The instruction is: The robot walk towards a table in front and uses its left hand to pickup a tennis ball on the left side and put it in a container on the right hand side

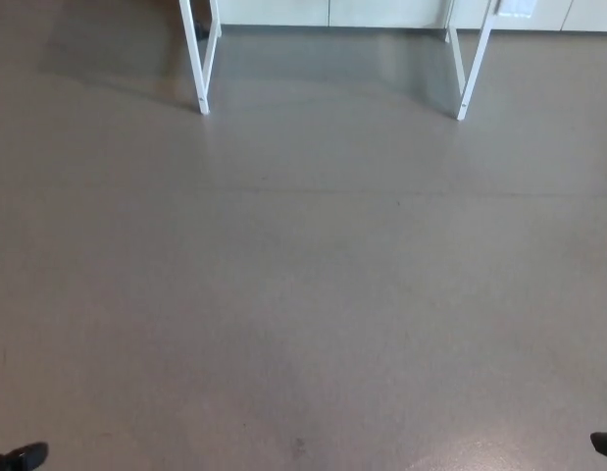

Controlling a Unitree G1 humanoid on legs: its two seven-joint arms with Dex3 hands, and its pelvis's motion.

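Neither the tennis ball nor the container shows in the head view. Only the white legs of the table appear, far ahead at the top: a left pair (200,59) and a right pair (470,69). The tabletop is out of frame. A small black tip of my left hand (19,457) pokes in at the bottom left corner. A similar black sliver of my right hand (605,444) sits at the bottom right edge. Too little of either hand is visible to judge its state.
Grey-brown floor (303,294) stretches from me to the table legs. A pale wall base or cabinet front (332,12) runs along the top edge behind the legs.
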